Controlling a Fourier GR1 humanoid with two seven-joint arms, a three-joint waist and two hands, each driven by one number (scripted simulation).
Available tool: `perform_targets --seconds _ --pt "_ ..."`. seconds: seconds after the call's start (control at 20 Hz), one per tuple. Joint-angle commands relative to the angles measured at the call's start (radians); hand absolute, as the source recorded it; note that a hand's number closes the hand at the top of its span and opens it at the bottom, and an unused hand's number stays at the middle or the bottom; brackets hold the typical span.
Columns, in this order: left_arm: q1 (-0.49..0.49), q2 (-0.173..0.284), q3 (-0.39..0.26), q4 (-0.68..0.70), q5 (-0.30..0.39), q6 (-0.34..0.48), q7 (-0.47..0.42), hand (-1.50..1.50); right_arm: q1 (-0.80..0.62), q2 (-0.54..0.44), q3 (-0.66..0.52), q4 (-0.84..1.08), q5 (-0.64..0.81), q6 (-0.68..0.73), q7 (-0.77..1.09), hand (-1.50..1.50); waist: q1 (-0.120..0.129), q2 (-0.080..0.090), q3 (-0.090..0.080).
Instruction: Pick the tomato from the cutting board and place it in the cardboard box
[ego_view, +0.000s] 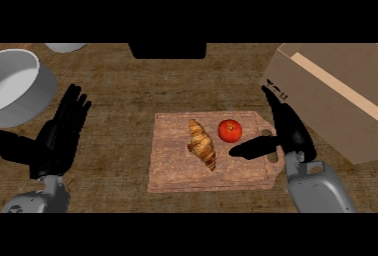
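1. 2 items share the cutting board: the tomato and a croissant just beside it.
2. Our right robot hand is spread, holding nothing, thumb near the tomato.
3. Our left robot hand rests open.
4. We judge the smooth, round tomato could roll against the flaky croissant if nudged.
5. We see the cardboard box, matte and flat-sided, standing right of the board on the wood-grained surface.

A golden-brown croissant lies lengthwise in the middle of the board, slightly slanted. At the far left of the wooden counter stands a large grey pot, cut off by the edge. Behind it, at the top edge, part of a pale round dish shows
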Motion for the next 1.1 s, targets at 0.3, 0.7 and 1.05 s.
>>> perform_targets --seconds 0.3,0.7,1.05 --pt "0.036 -0.023 0.03 -0.016 -0.012 -0.041 0.005 0.0 0.027 0.066 -0.056 0.093 0.036 0.026 -0.092 -1.5 0.0 0.0 0.0" --pt "-0.014 -0.023 0.066 0.035 -0.023 -0.071 -0.006 0.0 0.031 0.157 0.006 0.143 0.186 -0.033 -0.064 -1.5 -0.002 0.0 0.0" --pt "0.017 -0.067 0.037 0.003 -0.06 -0.056 -0.012 0.0 0.022 0.154 -0.054 0.239 0.163 -0.001 -0.169 -1.5 0.0 0.0 0.0"
